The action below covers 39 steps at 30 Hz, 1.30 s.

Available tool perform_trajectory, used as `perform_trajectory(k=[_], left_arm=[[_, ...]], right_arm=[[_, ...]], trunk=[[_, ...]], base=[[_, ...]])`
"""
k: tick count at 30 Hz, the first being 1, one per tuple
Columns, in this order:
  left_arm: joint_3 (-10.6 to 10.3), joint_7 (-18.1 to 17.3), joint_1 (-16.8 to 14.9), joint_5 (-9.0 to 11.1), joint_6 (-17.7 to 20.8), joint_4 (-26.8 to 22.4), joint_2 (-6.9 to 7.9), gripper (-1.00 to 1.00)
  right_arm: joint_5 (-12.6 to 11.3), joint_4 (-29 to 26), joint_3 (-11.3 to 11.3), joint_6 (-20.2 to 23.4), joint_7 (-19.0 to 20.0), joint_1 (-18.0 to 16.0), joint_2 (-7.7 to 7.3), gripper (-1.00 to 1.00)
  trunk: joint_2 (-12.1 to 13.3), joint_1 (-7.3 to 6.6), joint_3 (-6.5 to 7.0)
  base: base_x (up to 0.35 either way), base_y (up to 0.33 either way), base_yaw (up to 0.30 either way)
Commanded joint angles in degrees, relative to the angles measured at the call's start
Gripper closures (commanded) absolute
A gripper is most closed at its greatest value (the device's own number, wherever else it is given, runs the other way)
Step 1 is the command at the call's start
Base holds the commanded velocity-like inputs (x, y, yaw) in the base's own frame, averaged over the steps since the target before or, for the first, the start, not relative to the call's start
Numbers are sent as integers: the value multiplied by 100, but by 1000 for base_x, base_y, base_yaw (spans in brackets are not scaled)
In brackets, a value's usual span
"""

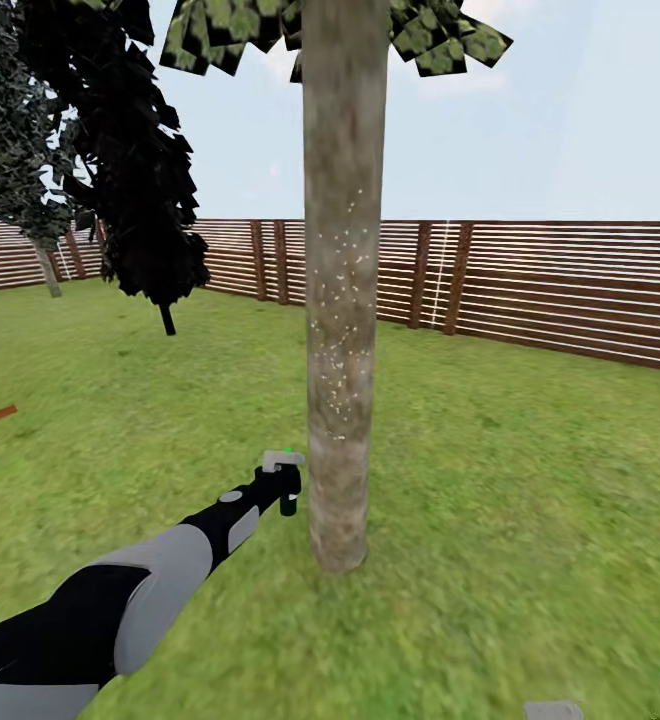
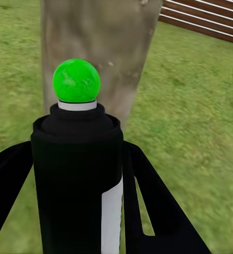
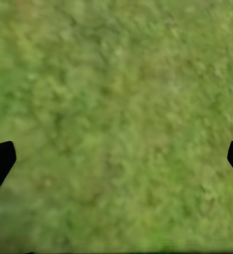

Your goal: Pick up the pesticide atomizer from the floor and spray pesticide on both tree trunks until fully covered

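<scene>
Left gripper (image 1: 288,490), seen from the head, reaches out low with its fingers clamped on the pesticide atomizer (image 1: 284,478), held just beside the tree trunk (image 1: 342,300). Pale specks dot the trunk's middle. Green lawn (image 1: 530,480) spreads to a brown slat fence (image 1: 570,285).

At the left wrist, black fingers (image 2: 164,211) pinch the black, white-labelled atomizer (image 2: 77,174), whose green spot points at the trunk (image 2: 103,47).

At the right wrist, the right gripper (image 3: 116,159) is spread wide over grass (image 3: 116,106), holding nothing.
</scene>
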Motion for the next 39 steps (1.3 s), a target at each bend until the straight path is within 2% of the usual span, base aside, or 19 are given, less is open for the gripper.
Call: perform_trajectory(k=[1,13,24,32,39], left_arm=[[2,0,0,2,0,-1,1,100],[2,-9,-1,2,0,-1,2,100],[2,-9,-1,3,0,-1,1,100],[2,-10,1,6,0,-1,2,100],[2,-9,0,5,0,-1,1,100]], right_arm=[[2,0,0,0,0,0,3,-100],[9,0,0,0,0,0,4,-100],[9,0,0,0,0,0,38,-100],[9,0,0,0,0,26,41,-100],[13,0,0,0,0,28,41,-100]], trunk=[[0,0,2],[0,0,11],[0,0,31],[0,0,34],[0,0,34]], base=[[86,338,-255],[9,349,-123],[0,350,-270],[0,350,-78],[46,350,-271]])
